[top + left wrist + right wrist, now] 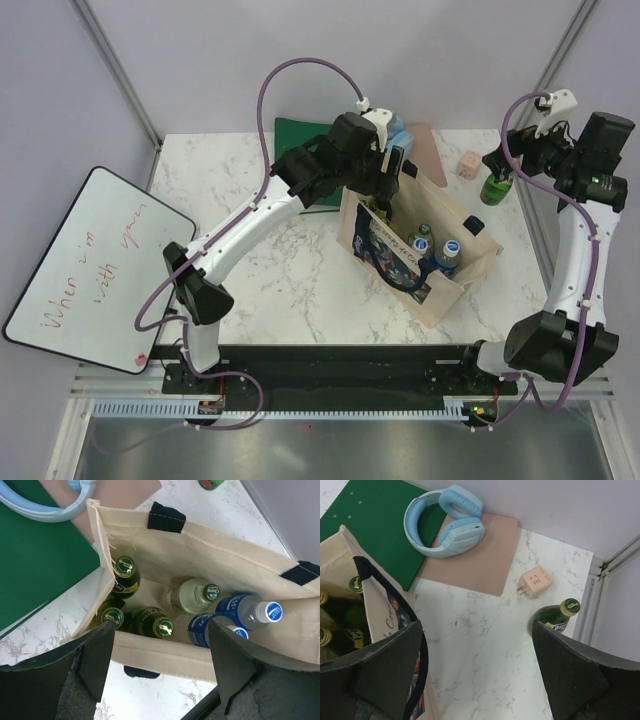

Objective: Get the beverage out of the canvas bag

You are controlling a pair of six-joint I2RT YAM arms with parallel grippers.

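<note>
Canvas bag (215, 542) beneath left pincer (161, 630), jaws apart

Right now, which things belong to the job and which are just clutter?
Job: beige canvas tote bag; capped bottles inside it; green glass bottle outside it.
Clutter: light blue headphones; green mat; tan board; peach plug cube; scribbled whiteboard.

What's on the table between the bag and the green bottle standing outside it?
Nothing. In the right wrist view, bare marble table runs from the bag to the bottle.
</note>
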